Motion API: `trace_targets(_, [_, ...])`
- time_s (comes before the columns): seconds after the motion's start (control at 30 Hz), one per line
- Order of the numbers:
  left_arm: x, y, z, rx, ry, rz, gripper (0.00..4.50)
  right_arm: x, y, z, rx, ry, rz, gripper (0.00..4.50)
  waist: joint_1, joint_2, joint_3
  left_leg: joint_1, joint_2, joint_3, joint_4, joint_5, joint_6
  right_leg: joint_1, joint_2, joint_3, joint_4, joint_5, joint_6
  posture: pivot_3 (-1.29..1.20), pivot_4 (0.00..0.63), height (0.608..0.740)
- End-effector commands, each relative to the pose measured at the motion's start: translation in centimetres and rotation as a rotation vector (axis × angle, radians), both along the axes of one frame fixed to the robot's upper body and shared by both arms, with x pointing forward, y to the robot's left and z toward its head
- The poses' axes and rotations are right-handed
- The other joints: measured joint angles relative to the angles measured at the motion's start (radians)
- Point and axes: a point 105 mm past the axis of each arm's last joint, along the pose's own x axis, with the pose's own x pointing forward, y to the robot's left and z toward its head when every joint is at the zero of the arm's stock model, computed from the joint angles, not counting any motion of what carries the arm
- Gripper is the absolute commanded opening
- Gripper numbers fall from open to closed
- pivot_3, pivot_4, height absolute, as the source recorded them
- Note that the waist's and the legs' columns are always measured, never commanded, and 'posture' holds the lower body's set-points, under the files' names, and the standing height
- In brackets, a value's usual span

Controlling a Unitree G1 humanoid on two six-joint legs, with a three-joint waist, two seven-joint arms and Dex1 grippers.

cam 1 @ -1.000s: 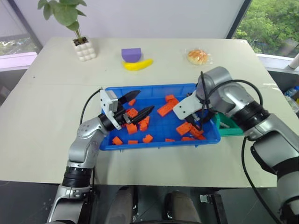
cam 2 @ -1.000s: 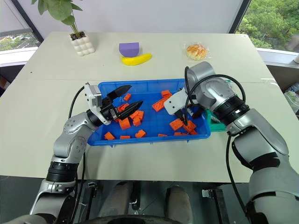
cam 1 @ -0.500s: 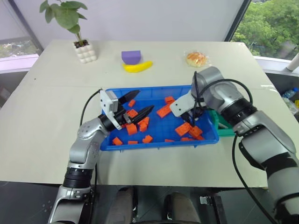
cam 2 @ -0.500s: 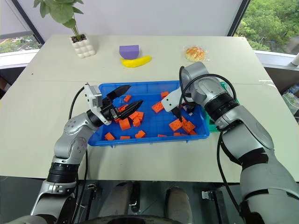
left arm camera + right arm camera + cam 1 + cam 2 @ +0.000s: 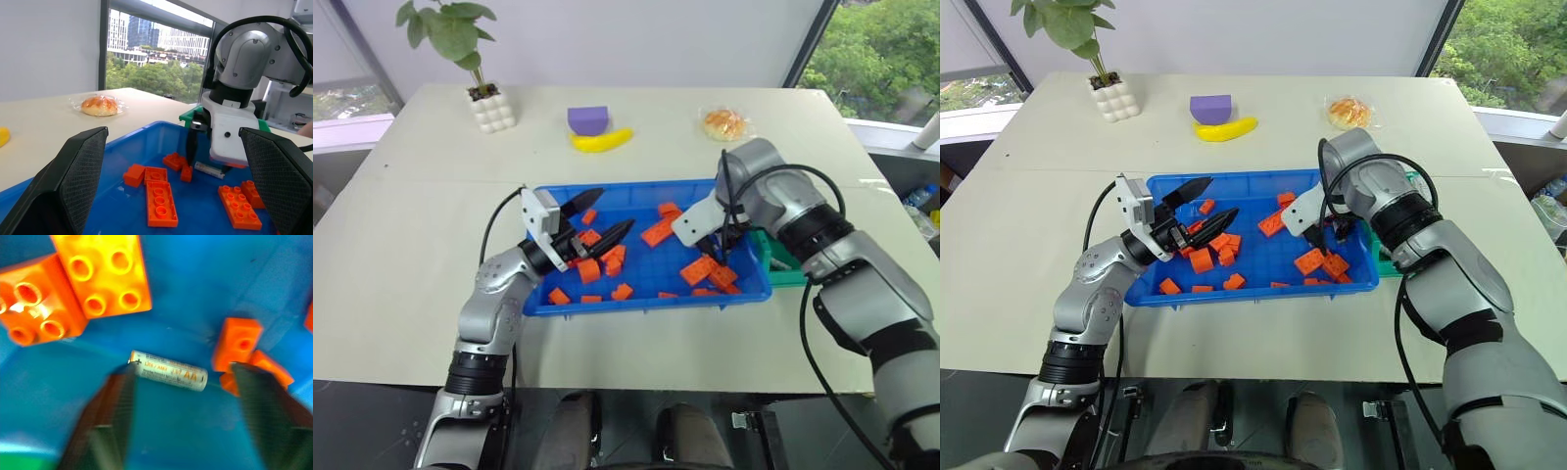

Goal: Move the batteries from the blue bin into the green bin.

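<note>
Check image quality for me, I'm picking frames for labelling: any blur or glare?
Right wrist view: the battery reads fairly sharp, the fingers are smeared. Left wrist view: bright window, near fingers soft. Head views: even daylight, crisp blue bin.

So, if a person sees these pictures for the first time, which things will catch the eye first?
First the large bright-blue plastic tray in the middle of the pale table, scattered with orange toy blocks. Next, the right gripper, pointing down into the tray's right end, fingers open on either side of a small whitish-grey battery. The left gripper hovers open over the tray's left part.
</note>
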Motion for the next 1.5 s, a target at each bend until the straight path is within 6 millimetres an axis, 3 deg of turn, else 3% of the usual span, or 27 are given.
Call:
trace_targets(0.03, [-0.5, -0.2, 1.2, -0.010, -0.062, -0.006, 4.50, -0.4, 0.0, 0.0, 0.001, 0.017, 0.003, 4.45, 0.000, 0.000, 0.000, 0.000, 0.000, 0.000, 0.000, 0.000, 0.000, 0.000, 0.000, 0.000, 0.000, 0.000, 0.000, 0.00, 0.150, 0.739])
trace_targets(0.27, [-0.4, -0.2, 1.3, -0.012, -0.066, -0.002, 4.50, -0.7, -1.1, -1.0, -0.033, 0.039, -0.036, 4.45, 0.001, 0.002, 0.001, -0.002, 0.000, 0.000, -0.001, 0.000, 0.000, -0.002, 0.000, 0.000, 0.000, 0.000, 0.000, 0.00, 0.150, 0.739])
trace_targets(0.4, [-0.4, -0.2, 1.3, -0.014, -0.065, 0.000, 4.50, -1.2, -0.5, -1.8, -0.004, 0.059, -0.026, 4.45, 0.003, 0.002, 0.001, -0.003, 0.000, 0.000, 0.000, 0.000, 0.000, -0.003, 0.000, 0.000, 0.000, 0.000, 0.000, 0.00, 0.150, 0.739])
trace_targets(0.6, [-0.4, -0.2, 1.2, -0.015, -0.062, 0.003, 4.50, -1.8, 0.2, -0.9, 0.039, 0.038, 0.007, 4.45, 0.002, 0.002, 0.001, -0.003, 0.000, 0.000, -0.001, 0.000, 0.000, -0.003, 0.000, 0.000, -0.001, 0.000, 0.000, 0.00, 0.150, 0.739])
trace_targets(0.77, [-0.3, -0.3, 1.3, -0.015, -0.067, 0.005, 4.50, -2.1, 0.9, -1.9, 0.062, 0.068, -0.019, 4.45, -0.004, 0.002, 0.001, -0.003, 0.000, 0.000, -0.001, 0.000, 0.000, -0.003, 0.000, 0.000, -0.001, 0.000, 0.000, 0.00, 0.150, 0.739])
trace_targets(1.07, [-0.2, 0.3, 1.4, -0.013, -0.074, 0.031, 4.50, -1.3, -0.2, -3.2, 0.043, 0.064, -0.060, 4.45, -0.016, 0.000, 0.000, -0.001, 0.000, 0.000, -0.001, 0.000, 0.000, 0.000, 0.000, 0.000, -0.001, 0.000, 0.000, 0.00, 0.150, 0.739])
trace_targets(1.17, [-0.2, 0.4, 1.4, -0.011, -0.075, 0.038, 4.50, -0.9, -0.5, -3.5, 0.036, 0.054, -0.066, 3.56, -0.018, -0.001, 0.000, 0.001, 0.000, 0.000, -0.001, 0.000, 0.000, 0.001, 0.000, 0.000, -0.001, 0.000, 0.000, 0.00, 0.150, 0.739])
trace_targets(1.4, [0.0, 0.8, 1.4, -0.006, -0.079, 0.058, 4.50, -0.9, -0.4, -3.7, 0.038, 0.075, -0.071, 0.15, -0.020, -0.005, -0.003, 0.002, 0.001, 0.000, -0.001, 0.000, 0.000, 0.002, 0.000, 0.000, -0.001, 0.000, 0.000, 0.00, 0.150, 0.739])
trace_targets(1.5, [0.1, 0.9, 1.4, -0.006, -0.079, 0.064, 4.50, -1.0, -0.1, -3.6, 0.045, 0.078, -0.069, 0.01, -0.020, -0.005, -0.003, 0.002, 0.001, 0.000, -0.001, 0.000, 0.000, 0.002, 0.000, 0.000, -0.001, 0.000, 0.000, 0.00, 0.150, 0.739])
